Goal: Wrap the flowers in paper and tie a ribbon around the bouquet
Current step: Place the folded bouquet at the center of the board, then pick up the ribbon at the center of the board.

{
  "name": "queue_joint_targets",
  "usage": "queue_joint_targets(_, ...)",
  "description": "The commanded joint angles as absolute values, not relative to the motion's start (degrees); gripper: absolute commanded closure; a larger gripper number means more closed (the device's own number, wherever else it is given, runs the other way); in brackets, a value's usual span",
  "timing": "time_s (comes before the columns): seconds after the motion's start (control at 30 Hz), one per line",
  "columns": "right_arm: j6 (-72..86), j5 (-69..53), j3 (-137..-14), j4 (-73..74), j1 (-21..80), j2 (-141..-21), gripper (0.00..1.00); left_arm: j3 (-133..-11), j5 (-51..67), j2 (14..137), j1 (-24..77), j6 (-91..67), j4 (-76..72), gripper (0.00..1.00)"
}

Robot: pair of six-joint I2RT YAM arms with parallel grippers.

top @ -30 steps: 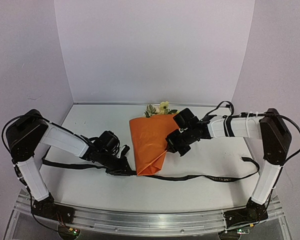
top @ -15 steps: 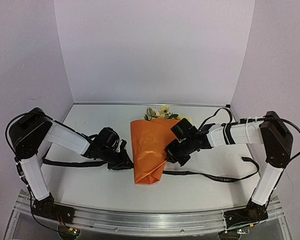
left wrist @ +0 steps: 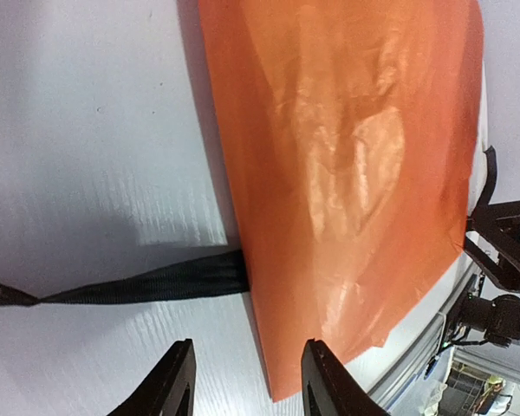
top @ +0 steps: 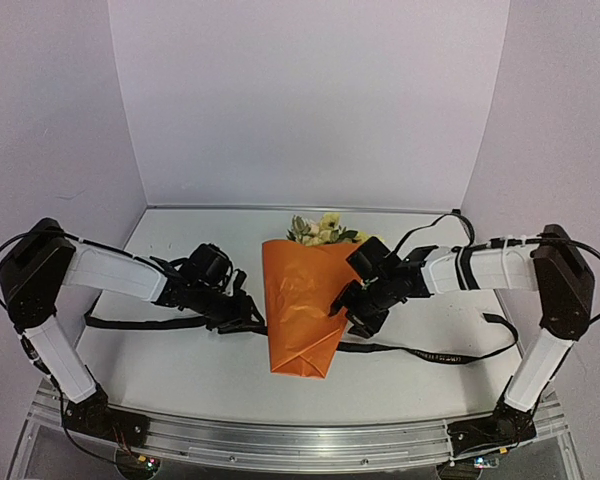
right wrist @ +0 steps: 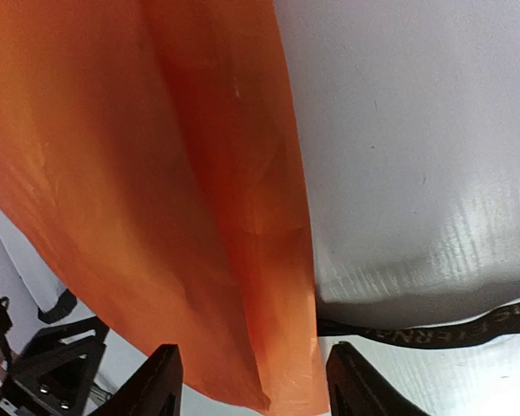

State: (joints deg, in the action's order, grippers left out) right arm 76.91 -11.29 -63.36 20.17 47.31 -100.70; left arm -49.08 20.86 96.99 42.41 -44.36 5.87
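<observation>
Top view only: the flowers point(top: 325, 230) show at the 12 o'clock end of the bouquet point(top: 300, 310). Neither wrist view reaches them. The left arm point(top: 110, 275) and the right arm point(top: 490, 270) are seen whole only here.
Right wrist view only: light lettering shows along the ribbon point(right wrist: 442, 332).
Left wrist view only: the ribbon passes beneath the edge of the orange paper point(left wrist: 347, 173), with a twist in it toward 9 o'clock.
Count: one bouquet, one bunch of flowers, one ribbon, two arms.
Bouquet: it lies at the middle of the white surface point(top: 180, 380), wide end toward 12 o'clock and folded tip toward 6 o'clock.
Ribbon: it lies flat on the surface, running from 9 o'clock to 3 o'clock under the lower part of the bouquet.
Left jaws: apart and holding nothing, at 9 o'clock of the bouquet. The paper's edge and the ribbon lie just ahead of the fingertips point(left wrist: 173, 381).
Right jaws: apart, at 3 o'clock of the bouquet. The paper's narrow end reaches into the gap between the fingertips point(right wrist: 160, 381), unpinched, with the ribbon beside it.
</observation>
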Motion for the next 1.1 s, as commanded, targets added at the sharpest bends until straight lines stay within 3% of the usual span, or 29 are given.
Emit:
queue_joint_targets(0.0, 72.4, -5.5, -60.7, 27.0, 47.6, -92.3, 0.34, -49.7, 17.2, 89.9, 42.3, -42.5, 11.1, 0.55)
queue_joint_targets(0.2, 74.0, 2.1, -52.2, 33.0, 48.2, -82.6, 0.25, -45.5, 8.9, 82.1, 39.2, -47.5, 14.2, 0.46)
queue_joint_targets(0.67, 83.0, 24.3, -29.1, 41.8, 46.6, -58.2, 0.19, -40.2, -4.4, 71.8, 31.7, -52.1, 20.7, 0.34)
queue_joint_targets(1.07, 81.2, 15.2, -21.9, 40.5, 29.9, -54.2, 0.19, -39.2, -7.9, 68.7, 28.4, -52.3, 24.9, 0.33)
